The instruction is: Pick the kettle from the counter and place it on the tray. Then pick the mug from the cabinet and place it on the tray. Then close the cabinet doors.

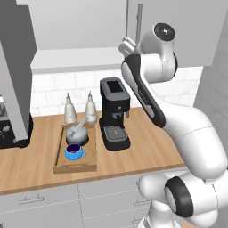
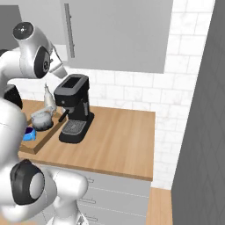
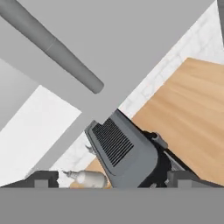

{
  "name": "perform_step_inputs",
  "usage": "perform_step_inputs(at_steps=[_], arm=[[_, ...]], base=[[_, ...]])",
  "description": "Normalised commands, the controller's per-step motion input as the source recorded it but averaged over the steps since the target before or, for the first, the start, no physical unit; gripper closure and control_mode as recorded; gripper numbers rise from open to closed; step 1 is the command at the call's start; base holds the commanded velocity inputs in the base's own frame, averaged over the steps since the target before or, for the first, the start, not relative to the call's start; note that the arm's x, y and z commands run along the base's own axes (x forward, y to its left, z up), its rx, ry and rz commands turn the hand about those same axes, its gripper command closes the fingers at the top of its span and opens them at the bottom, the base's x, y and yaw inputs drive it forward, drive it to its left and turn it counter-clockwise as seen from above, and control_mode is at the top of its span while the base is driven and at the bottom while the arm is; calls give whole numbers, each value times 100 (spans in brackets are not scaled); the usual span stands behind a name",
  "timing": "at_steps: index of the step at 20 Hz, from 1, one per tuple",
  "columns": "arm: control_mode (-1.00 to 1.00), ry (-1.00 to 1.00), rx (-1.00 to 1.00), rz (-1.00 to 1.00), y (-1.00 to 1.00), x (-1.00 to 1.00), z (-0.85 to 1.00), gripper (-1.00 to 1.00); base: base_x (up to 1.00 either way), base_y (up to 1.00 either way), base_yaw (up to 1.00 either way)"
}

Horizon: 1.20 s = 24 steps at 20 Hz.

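The arm reaches up, its tool (image 3: 113, 180) spread wide and empty beside the cabinet door's bar handle (image 3: 52, 46), above the coffee machine (image 1: 114, 113).

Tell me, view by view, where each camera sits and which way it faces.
Left base view: behind the arm's left, looking forward and down at the counter, tray, kettle and mug; arm rises lower right.
Right base view: behind the arm's right, facing the same counter; arm at left.
Hand view: on the hand, near the cabinet door, looking down on the coffee machine; open fingers at bottom.
Shared: coffee machine, counter.
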Motion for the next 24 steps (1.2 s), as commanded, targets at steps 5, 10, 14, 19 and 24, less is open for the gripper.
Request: perform_step_inputs(at_steps=[5,10,14,19,24], arm=[[-100,-7,-17,25,21,-57,0,-100],[-100,1,-33,22,30,-33,-3,-100],[-100,4,-24,16,17,-26,-3,-100],[-100,10,-7,19,1,-30,0,-100],[-100,7,-15,15,15,-26,0,-100]], base=[[0,0,0],[0,0,0],[0,0,0],[0,0,0],[0,0,0]])
